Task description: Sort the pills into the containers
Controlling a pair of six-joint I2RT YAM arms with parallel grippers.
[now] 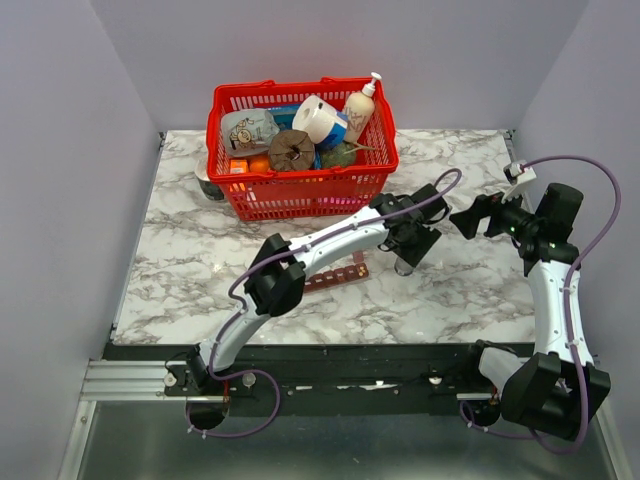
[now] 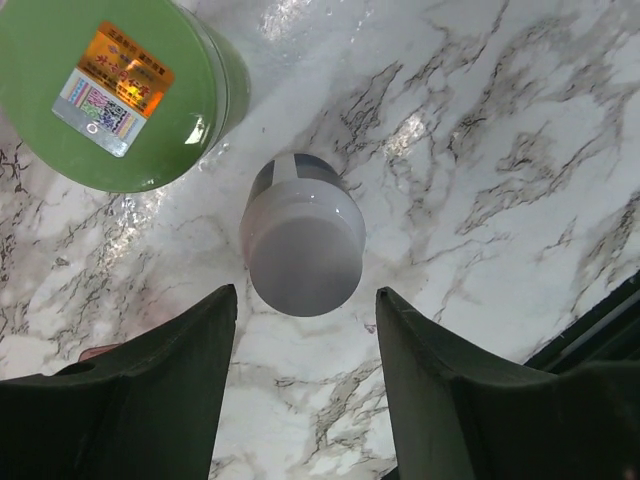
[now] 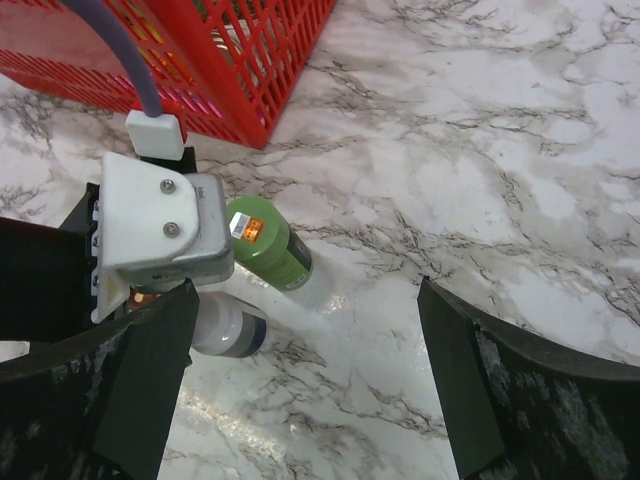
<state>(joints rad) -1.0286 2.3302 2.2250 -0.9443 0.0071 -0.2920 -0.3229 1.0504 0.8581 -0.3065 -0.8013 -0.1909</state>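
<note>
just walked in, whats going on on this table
The left arm stretches across the marble table, and the left gripper sits over a white bottle, its fingers apart on either side and not clamping it. A green bottle stands right beside it. The right gripper hangs open nearby, holding nothing. The dark-red pill strip lies under the left arm, and no loose pills are visible.

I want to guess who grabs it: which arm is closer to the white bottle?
Left. The left arm holds its jaws open just above the white bottle. The right arm sits apart, off to its right.
</note>
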